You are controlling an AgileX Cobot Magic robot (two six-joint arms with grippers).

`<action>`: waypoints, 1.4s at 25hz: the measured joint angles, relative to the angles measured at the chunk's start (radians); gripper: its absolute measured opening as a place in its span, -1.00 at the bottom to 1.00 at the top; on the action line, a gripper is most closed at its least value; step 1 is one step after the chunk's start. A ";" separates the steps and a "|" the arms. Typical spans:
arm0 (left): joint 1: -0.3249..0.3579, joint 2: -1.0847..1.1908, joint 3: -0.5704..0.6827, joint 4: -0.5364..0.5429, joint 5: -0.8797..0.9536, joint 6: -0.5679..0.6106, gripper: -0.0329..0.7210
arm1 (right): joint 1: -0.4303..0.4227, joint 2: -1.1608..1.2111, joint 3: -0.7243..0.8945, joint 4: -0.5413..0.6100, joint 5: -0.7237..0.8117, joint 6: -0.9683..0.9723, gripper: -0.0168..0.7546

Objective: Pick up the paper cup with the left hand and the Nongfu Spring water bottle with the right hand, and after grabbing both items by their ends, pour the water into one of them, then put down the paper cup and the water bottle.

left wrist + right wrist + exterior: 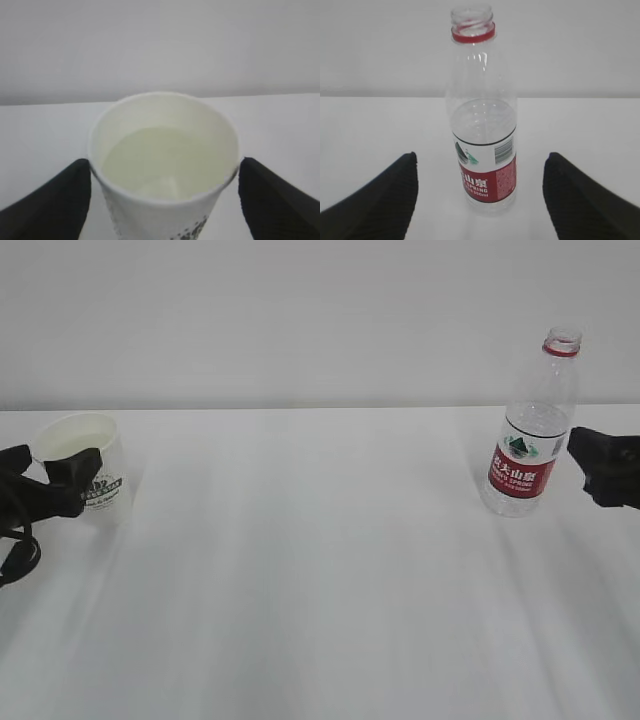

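Far left, we see the paper cup upright on the white table, water inside, left hand straddling it, jaws apart at its sides. Far right, the uncapped Nongfu Spring water bottle stands just clear of the right hand, jaws apart, bottle not between them; we judge both items set down, grips released

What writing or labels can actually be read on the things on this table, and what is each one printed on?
"NONGFU SPRING": white letters on the red label of the water bottle.
White Chinese characters above it: visible, too blurred to quote.
Green emblem and barcode on the same label: no readable text.
Dark logo with small text on the paper cup: too blurred to read.
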 joint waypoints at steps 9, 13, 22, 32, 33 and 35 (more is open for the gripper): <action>0.000 -0.170 0.006 0.028 0.103 0.000 0.89 | 0.000 -0.099 0.002 0.000 0.055 0.000 0.56; 0.000 -0.250 0.007 0.032 0.153 0.000 0.88 | 0.000 -0.163 0.002 0.000 0.101 0.000 0.56; 0.000 -0.442 0.010 0.040 0.294 0.000 0.85 | 0.000 -0.313 0.002 0.000 0.196 0.002 0.57; 0.000 -0.609 0.013 0.075 0.418 -0.004 0.81 | 0.000 -0.467 0.002 -0.002 0.291 0.002 0.57; 0.000 -0.627 0.013 0.081 0.430 -0.007 0.81 | 0.000 -0.484 0.002 -0.002 0.299 0.002 0.57; 0.000 -0.659 0.013 0.085 0.457 -0.011 0.81 | 0.000 -0.513 0.002 -0.002 0.323 0.002 0.56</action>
